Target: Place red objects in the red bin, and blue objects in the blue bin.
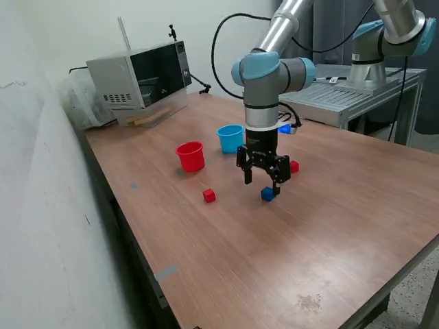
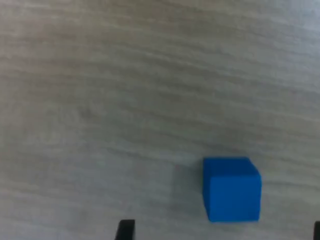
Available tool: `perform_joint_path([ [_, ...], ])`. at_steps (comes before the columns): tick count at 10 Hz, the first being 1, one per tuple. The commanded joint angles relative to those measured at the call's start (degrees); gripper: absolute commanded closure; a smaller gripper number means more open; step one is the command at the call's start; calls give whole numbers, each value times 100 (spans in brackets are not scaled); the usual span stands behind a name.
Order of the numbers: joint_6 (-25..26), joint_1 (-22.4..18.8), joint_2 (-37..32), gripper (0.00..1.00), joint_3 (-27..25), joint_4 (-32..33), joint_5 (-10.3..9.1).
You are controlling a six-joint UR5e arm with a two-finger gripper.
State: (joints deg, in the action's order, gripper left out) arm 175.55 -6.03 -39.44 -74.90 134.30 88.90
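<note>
Exterior and wrist views of a sorting scene on a wooden table. The end effector hangs just above the table, fingers spread apart and empty. 1 dark blue cube lies on the table beneath it, nearer the finger on the exterior view's right; in the wrist view the cube lies between the 2 dark fingertips, untouched by either. Taking this cube as landmark: 1 red cube lies on the table to the exterior view's left of it, well apart; a 2nd red cube lies beyond it toward the exterior view's right, partly behind the end effector. The red cup and light blue cup stand upright farther back, beside each other but apart. A microwave oven occupies the far corner.
</note>
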Motion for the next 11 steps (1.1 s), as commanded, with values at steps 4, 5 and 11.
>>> perform_joint_path([
  [4,-3,-3,24,100,-271,132,14],
  [5,-12,5,33,100,-271,132,5],
  [11,-91,311,-1392,100,-785,-78,225],
])
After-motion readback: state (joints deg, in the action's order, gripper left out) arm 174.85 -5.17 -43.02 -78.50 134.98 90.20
